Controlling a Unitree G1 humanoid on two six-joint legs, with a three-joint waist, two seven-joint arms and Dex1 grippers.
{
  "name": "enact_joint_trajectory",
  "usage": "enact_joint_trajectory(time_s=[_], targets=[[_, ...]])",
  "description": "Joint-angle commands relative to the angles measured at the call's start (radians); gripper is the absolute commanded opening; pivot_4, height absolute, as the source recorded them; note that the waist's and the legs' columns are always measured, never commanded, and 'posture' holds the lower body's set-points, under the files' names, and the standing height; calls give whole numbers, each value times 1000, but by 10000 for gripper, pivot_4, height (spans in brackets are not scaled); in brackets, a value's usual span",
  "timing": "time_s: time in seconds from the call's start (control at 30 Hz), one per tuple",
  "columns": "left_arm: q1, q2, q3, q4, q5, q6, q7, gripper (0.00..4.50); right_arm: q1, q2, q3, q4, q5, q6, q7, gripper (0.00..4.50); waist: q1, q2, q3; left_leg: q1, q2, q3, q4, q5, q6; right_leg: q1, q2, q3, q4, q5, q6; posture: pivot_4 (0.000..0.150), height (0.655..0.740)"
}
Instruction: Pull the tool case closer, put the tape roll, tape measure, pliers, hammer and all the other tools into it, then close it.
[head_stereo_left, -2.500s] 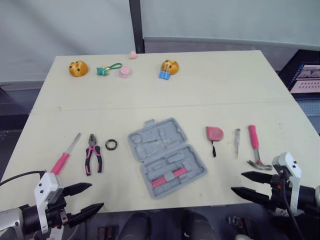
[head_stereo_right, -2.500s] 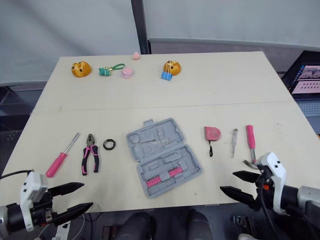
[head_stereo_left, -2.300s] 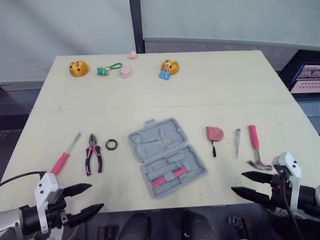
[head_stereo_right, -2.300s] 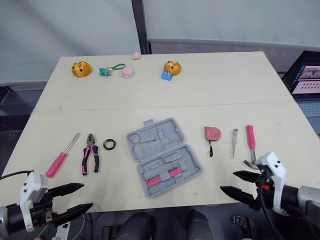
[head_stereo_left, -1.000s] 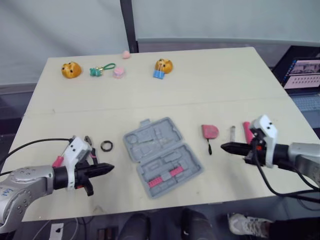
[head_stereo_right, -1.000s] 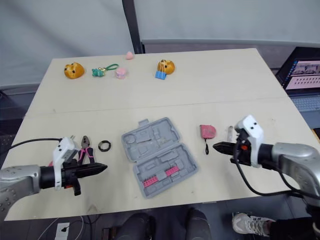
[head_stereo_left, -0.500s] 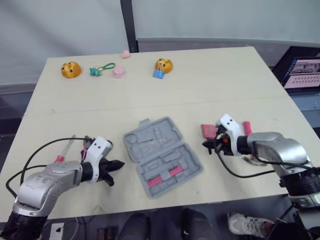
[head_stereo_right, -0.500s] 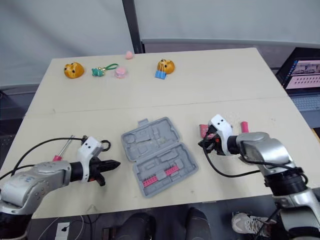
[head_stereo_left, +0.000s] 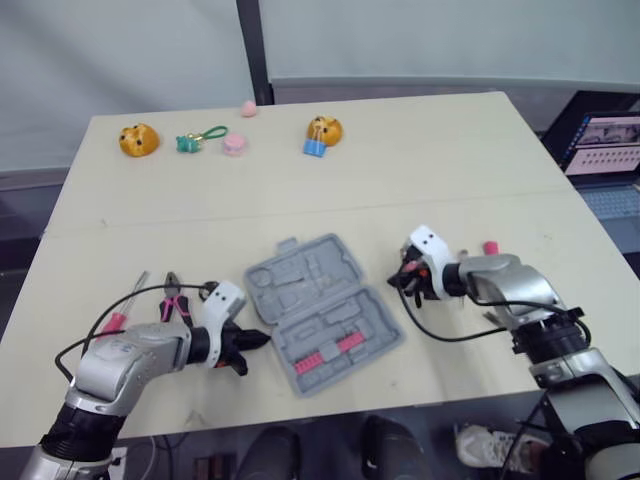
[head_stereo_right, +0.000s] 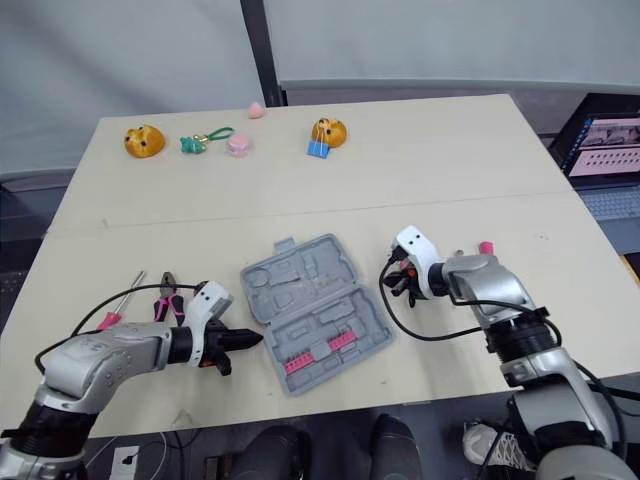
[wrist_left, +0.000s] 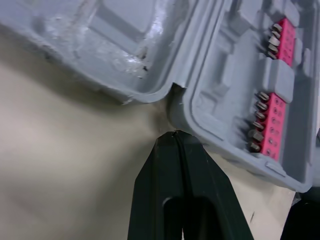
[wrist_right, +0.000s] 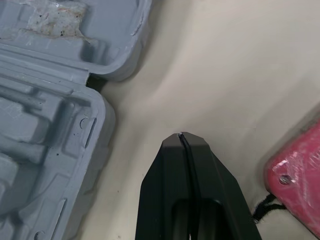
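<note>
The grey tool case (head_stereo_left: 325, 310) lies open and flat in the middle of the table, with pink bit holders (wrist_left: 272, 115) in its near half. My left gripper (head_stereo_left: 262, 338) is shut and empty, its tip at the hinge notch on the case's left edge (wrist_left: 165, 100). My right gripper (head_stereo_left: 397, 284) is also shut and empty, its tip just off the case's right side (wrist_right: 95, 125). The pink tape measure (wrist_right: 295, 190) lies close beside it. Pliers (head_stereo_left: 170, 305) and a pink-handled screwdriver (head_stereo_left: 122, 318) lie left of the case. The hammer's pink handle end (head_stereo_left: 490, 247) shows behind my right arm.
Along the far edge sit two orange toys (head_stereo_left: 138, 139) (head_stereo_left: 322, 129), a green keychain (head_stereo_left: 195, 140) and small pink pieces (head_stereo_left: 234, 145). A laptop (head_stereo_left: 605, 130) stands beyond the table's right edge. Bare tabletop lies between the case and the near edge.
Both grippers, open at the near edge 2.5 s ago, have shut and swung inward to the case's two sides. The camera has shifted slightly.
</note>
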Motion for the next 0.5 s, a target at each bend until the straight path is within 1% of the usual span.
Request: enact_joint_trajectory(time_s=[0.03, 0.3, 0.5], targets=[[-8, -19, -16, 24, 34, -54, -13, 0, -26, 18, 1, 22, -25, -36, 29, 282, -5, 0, 0, 0, 0, 0, 0, 0, 0, 0, 0, 0, 0, 0, 0, 1500, 7155], [-11, -42, -30, 79, 91, -129, -31, 0, -58, 83, 9, 106, -69, -91, 60, 282, -11, 0, 0, 0, 0, 0, 0, 0, 0, 0, 0, 0, 0, 0, 0, 1500, 7155], [-14, -59, -45, 102, 113, -156, -39, 0, -56, 116, 9, 75, -69, -83, 90, 282, -10, 0, 0, 1, 0, -1, 0, 0, 0, 0, 0, 0, 1, 0, 0, 1500, 7155]])
